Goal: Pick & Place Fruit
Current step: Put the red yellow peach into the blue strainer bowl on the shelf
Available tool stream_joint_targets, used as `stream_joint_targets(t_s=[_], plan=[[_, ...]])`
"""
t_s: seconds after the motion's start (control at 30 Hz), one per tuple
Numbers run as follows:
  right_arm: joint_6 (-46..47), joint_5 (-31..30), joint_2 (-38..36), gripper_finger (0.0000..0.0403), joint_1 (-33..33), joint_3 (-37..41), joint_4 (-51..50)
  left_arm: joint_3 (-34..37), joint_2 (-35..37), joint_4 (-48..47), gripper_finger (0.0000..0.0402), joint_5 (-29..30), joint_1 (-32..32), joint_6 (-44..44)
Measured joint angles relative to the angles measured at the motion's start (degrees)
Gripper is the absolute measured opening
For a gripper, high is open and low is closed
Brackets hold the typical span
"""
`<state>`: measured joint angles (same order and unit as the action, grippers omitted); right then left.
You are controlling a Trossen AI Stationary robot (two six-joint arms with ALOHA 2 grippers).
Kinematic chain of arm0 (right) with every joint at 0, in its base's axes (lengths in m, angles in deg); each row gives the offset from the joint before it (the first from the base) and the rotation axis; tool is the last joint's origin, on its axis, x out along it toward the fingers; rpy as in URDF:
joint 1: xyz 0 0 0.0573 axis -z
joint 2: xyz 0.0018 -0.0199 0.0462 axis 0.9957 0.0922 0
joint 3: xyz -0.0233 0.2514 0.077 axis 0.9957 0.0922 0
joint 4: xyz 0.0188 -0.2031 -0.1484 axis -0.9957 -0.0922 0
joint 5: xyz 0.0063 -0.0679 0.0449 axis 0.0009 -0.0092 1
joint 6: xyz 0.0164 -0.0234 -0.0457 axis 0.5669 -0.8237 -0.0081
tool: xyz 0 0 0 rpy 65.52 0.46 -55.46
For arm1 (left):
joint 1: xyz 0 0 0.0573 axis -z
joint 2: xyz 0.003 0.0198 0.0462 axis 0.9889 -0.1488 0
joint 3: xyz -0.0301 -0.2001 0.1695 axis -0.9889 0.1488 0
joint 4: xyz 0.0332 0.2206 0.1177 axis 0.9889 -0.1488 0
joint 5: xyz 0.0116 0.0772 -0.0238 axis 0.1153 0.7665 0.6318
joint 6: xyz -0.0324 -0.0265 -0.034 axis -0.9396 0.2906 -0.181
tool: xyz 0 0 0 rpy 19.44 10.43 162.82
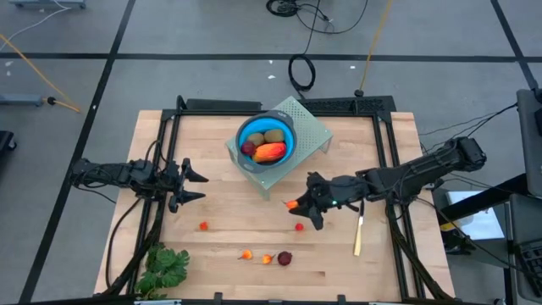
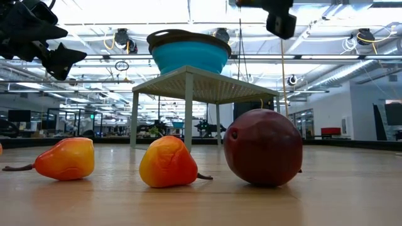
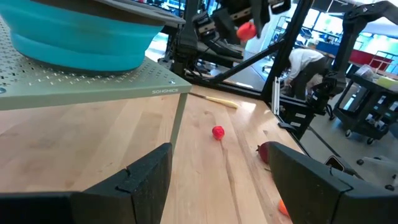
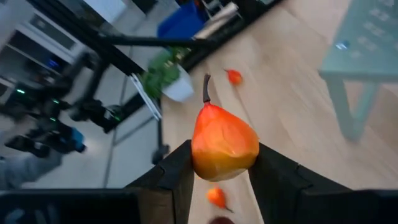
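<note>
A blue bowl (image 1: 267,140) stands on a green perforated stand (image 1: 309,127). In it lie a long orange-red piece, two brown-green ovals and a dark red ball. My right gripper (image 1: 298,205) is near the table's middle, in front of the stand, shut on a small orange pear (image 4: 224,142). On the table near its front edge lie two more orange pears (image 2: 65,158) (image 2: 166,162) and a dark red ball (image 2: 264,147). Two tiny red pieces (image 1: 203,225) (image 1: 299,226) lie farther back. My left gripper (image 1: 199,186) is open, left of the stand, touching nothing. My right gripper pinches the orange pear by its wide body (image 4: 202,158), one finger on each side. The fingers (image 4: 277,177) reach in from the table's right, slanting down. The pear is lifted clear of the table, and its stem (image 4: 206,87) points away from the wrist.
A green leafy bunch (image 1: 165,267) lies at the near left corner. A slim yellow-handled knife (image 1: 358,235) lies to the right of my right gripper. Black frame rails (image 1: 169,144) run along the table's left, right and far sides. A person (image 3: 308,65) bends over beyond the table.
</note>
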<state>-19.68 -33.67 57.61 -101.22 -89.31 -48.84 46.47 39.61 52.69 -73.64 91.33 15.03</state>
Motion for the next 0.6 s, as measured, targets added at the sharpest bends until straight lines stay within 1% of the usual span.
stream_joint_targets(t_s=[0.2, 0.53, 0.6], plan=[[0.17, 0.03, -0.02, 0.0130, 0.00, 0.00, 5.15, 0.00, 0.00, 0.02, 0.0267, 0.00, 0.00, 0.08], [0.16, 0.00, -0.01, 0.0130, 0.44, 0.00, 4.97, 0.00, -0.02, 0.02, 0.0267, 0.02, 0.00, 0.13], [-1.76, 0.00, -0.02, 0.0130, 0.44, 0.00, 5.03, 0.00, -0.02, 0.02, 0.0267, 0.02, 0.02, 0.13]])
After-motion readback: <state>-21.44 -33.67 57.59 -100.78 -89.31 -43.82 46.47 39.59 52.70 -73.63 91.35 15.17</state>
